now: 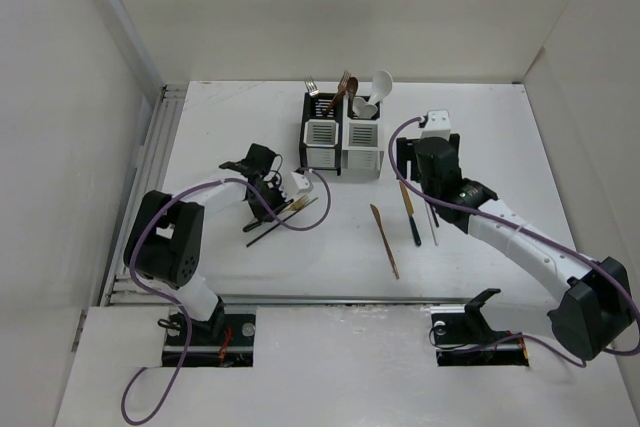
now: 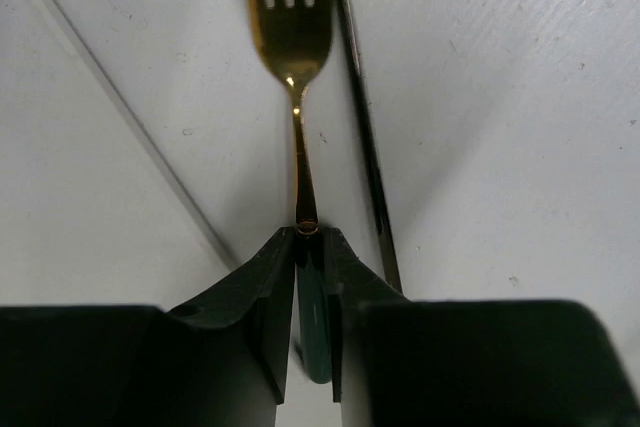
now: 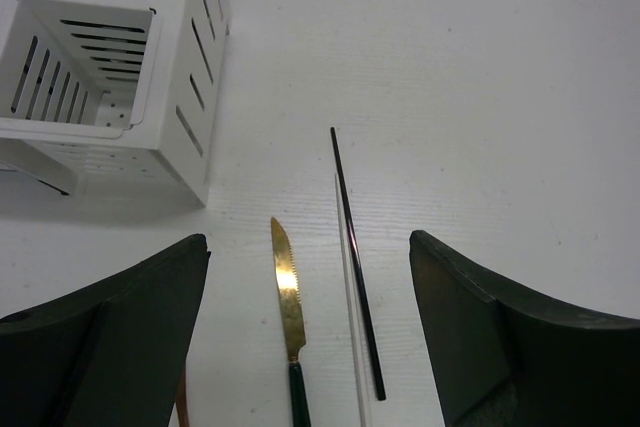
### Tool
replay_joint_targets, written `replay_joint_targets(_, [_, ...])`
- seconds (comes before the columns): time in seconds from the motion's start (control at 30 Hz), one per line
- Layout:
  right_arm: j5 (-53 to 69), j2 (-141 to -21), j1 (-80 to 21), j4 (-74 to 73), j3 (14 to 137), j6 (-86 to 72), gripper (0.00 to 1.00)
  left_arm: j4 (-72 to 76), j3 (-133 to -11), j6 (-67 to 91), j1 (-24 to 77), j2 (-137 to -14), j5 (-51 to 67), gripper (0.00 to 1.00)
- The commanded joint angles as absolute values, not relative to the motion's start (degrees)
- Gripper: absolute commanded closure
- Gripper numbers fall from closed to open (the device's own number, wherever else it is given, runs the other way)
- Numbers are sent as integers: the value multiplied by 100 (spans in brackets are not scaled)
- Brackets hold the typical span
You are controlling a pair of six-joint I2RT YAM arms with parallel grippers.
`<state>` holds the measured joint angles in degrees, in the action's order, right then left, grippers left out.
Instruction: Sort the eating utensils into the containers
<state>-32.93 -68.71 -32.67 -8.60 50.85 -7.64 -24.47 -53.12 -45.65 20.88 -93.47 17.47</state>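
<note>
Seen from above, the left jaws sit low at a gold fork point(image 1: 298, 205) on the worktop point(image 1: 480, 127), left of the black holder point(image 1: 322, 147) and the white holder point(image 1: 362, 150). The right jaws hang just right of the white one, over a dark-handled knife point(image 1: 411, 217), with a copper knife point(image 1: 385, 242) beside it.

Left wrist: the jaws are pinched tight on the fork's handle, and a black chopstick point(image 2: 365, 147) lies alongside.

Right wrist: the jaws are spread wide and hold nothing. The dark-handled knife and a second black chopstick point(image 3: 356, 257) lie between them.
</note>
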Motion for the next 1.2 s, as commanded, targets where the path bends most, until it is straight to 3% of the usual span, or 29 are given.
replay_joint_targets(0.0, [-3480,-6698,-3305,-782,5063,-712,14,-2742,-4957,-4412,2109,-9721,1460,91])
replay_joint_targets(0.1, [-3533,-6636,-3305,-782,5063,-712,14,-2689,-4957,-4359,2109,-9782,1389,100])
replay_joint_targets(0.93, [-3771,-6372,-3182,-668,5168,-1178,14,-3278,-7100,-4175,1942,-8420,4049,100])
replay_joint_targets(1.17, [-3385,-6793,-2699,-238,5572,-1117,15,-1085,-8717,-2262,1662,-9227,5009,100])
